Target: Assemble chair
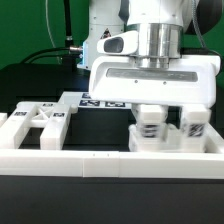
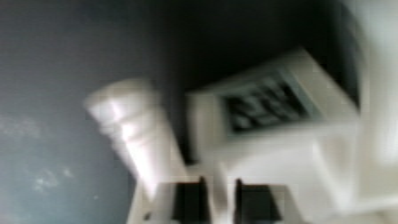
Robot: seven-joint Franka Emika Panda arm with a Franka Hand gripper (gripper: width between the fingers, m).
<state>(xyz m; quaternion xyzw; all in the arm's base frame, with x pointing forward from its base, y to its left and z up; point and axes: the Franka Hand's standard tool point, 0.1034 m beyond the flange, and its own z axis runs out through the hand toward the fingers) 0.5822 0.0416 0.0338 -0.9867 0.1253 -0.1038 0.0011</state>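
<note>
Rail [image 1: 100,165] first: long, plain and white, it runs across the front of the black table [image 1: 105,125] in the exterior view. Above it the arm [image 1: 155,45], broad and white at its lower end, fills the middle and hides much of what lies behind. Farther back a flat marker board [image 1: 92,100] shows its tags.

The chair parts [image 1: 193,128] lie loose. A flat slotted panel [image 1: 40,125] rests against the rail on the exterior view's left, and two upright pieces [image 1: 150,128] stand just behind the rail under the arm (the dark bands on them are too small to read).

In the wrist view a tagged block [image 2: 267,100] sits just beside the gripper [image 2: 217,205], with a rounded white piece [image 2: 134,125] next to it. The fingers are drawn together with only a sliver between them, and a white part is clamped there.
</note>
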